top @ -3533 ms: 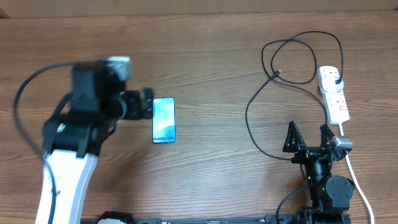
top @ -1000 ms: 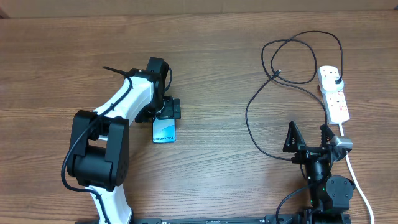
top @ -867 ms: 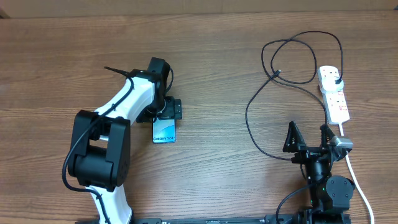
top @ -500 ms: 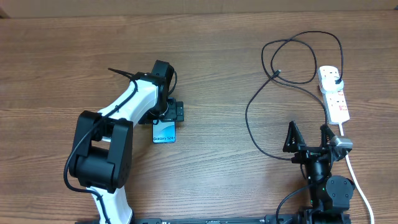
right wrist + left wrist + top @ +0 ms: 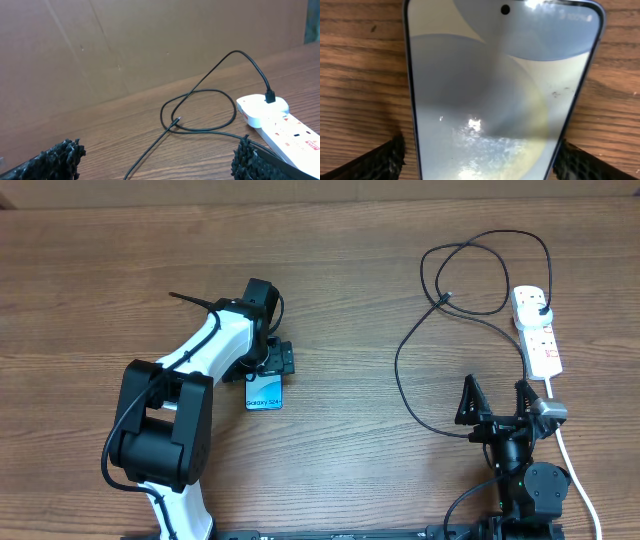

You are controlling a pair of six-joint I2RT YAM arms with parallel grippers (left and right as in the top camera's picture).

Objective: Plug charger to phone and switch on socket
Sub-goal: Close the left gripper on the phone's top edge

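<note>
The phone [image 5: 264, 393] lies flat on the wood table, teal screen up, and fills the left wrist view [image 5: 500, 100]. My left gripper [image 5: 272, 361] is open and sits low over the phone's far end, one finger on each long side. The white socket [image 5: 537, 330] lies at the far right and also shows in the right wrist view [image 5: 287, 127]. The black charger [image 5: 480, 272] is plugged into the socket [image 5: 270, 95] and loops on the table, its connector tip [image 5: 443, 299] lying loose [image 5: 176, 120]. My right gripper [image 5: 493, 395] is open and empty [image 5: 157, 160], near the front edge.
The socket's thick white cord [image 5: 578, 475] runs from the strip down to the front right edge, beside my right arm. A brown cardboard wall [image 5: 150, 45] stands behind the table.
My left arm swung in from the left and lowered its open gripper over the phone's far end, then edged slightly right. The phone, cable and right arm have not moved.
</note>
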